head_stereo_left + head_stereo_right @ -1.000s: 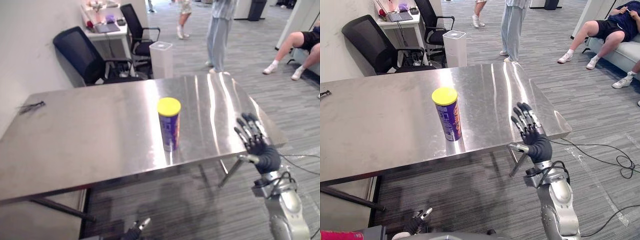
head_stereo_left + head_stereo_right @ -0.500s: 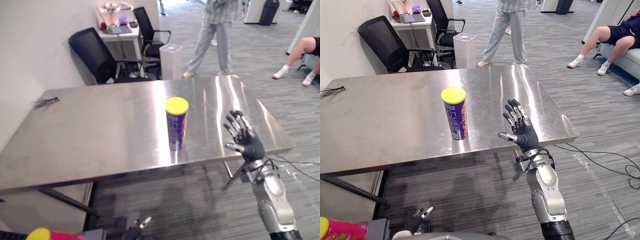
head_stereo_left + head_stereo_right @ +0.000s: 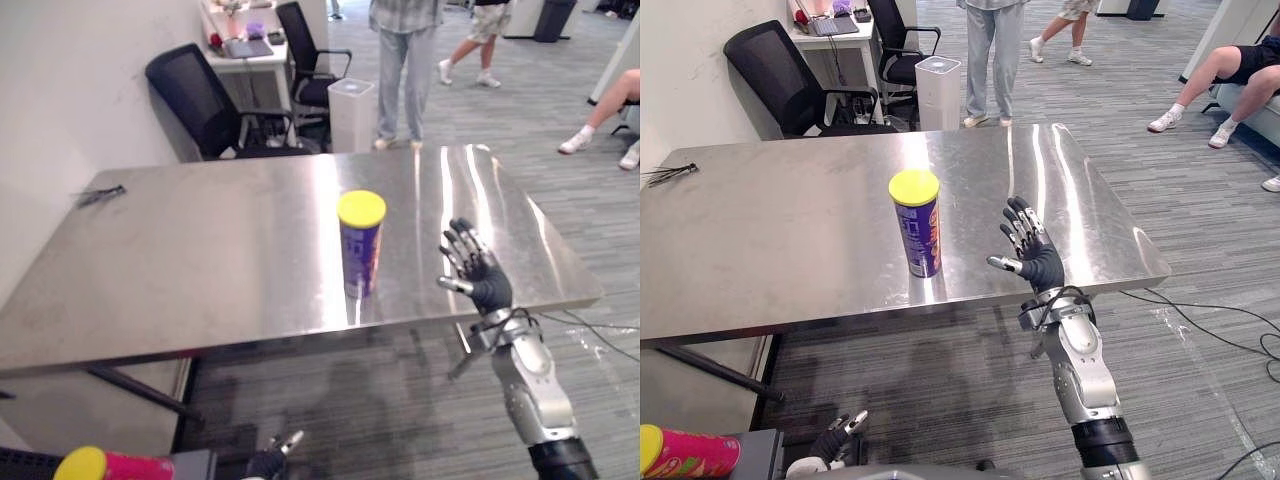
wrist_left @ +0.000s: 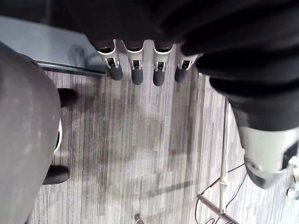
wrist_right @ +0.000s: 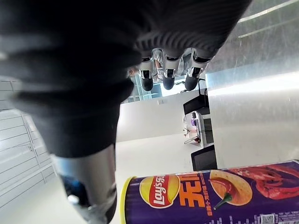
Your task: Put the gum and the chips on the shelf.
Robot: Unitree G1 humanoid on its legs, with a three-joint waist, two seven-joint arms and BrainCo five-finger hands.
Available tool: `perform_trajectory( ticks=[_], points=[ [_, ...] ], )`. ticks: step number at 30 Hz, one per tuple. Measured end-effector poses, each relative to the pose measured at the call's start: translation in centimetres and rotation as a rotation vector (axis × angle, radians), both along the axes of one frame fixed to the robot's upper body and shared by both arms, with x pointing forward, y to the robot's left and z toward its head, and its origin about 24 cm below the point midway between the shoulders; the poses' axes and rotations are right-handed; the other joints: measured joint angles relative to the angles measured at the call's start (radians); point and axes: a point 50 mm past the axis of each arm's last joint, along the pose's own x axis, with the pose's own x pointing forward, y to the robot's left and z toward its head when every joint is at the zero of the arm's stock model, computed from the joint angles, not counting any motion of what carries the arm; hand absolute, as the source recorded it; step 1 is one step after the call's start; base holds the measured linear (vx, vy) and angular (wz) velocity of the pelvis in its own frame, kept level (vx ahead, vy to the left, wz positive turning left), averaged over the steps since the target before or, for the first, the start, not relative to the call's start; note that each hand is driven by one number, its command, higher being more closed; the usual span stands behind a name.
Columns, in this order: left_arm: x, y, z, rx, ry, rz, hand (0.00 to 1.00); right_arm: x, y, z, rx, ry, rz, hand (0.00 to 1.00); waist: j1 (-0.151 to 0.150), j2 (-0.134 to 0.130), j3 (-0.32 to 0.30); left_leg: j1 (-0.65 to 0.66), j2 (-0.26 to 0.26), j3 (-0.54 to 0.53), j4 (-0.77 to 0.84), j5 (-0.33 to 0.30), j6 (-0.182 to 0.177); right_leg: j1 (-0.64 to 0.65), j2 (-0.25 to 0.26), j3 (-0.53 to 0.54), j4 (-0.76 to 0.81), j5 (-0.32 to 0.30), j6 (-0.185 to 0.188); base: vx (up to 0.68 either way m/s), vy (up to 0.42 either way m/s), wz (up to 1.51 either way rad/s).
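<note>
While the chips can (image 3: pixel 916 225) is standing upright near the middle of the frame, yellow lid on top and long axis vertical, I am judging the reach for it as not yet made. It is sitting on the steel counter (image 3: pixel 760 240), a little in from the edge that is running across the lower half of the picture.

My right hand (image 3: pixel 1033 262) is hovering to the right of the can in the frame, near it but apart, over that same edge. Its fingers (image 3: pixel 1020 220) are spreading wide and pointing up, the thumb is sticking out toward the can, and they are holding nothing. In the right wrist view the can's side is lying just past the palm.

My left hand (image 3: pixel 835 445) is hanging at the bottom edge of the frame, well below the counter, with its fingers (image 4: pixel 136 74) relaxed and empty over the floor. So the right hand is the nearer one, and I am reckoning on a sideways move leftward in the frame, closing round the can's upright body.

A pink tube (image 3: pixel 685 452) with a yellow cap is lying on its side in the lower left corner.
</note>
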Motion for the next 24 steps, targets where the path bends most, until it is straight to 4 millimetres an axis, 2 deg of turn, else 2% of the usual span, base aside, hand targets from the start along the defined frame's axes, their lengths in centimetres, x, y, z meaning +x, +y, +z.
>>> perform_trajectory(
  ticks=[14,24],
  points=[
    [0.4,0.1,0.2,0.000,-0.018,0.004,0.00,1.9,2.4,0.1,-0.067,0.014,0.095,0.00,0.010,-0.005,0.019,0.000,-0.007,-0.010,-0.022,0.011,0.004,0.003,-0.005,-0.018,-0.006,0.002,0.003,0.00,-0.005,0.02],
    [0.8,0.1,0.4,0.001,-0.037,0.005,0.00,3.0,2.4,0.4,-0.082,0.021,0.082,0.00,0.029,-0.005,0.027,-0.009,-0.011,-0.029,-0.022,0.016,0.008,0.004,-0.010,-0.039,-0.005,0.002,0.003,-0.02,-0.015,0.06]
  ],
)
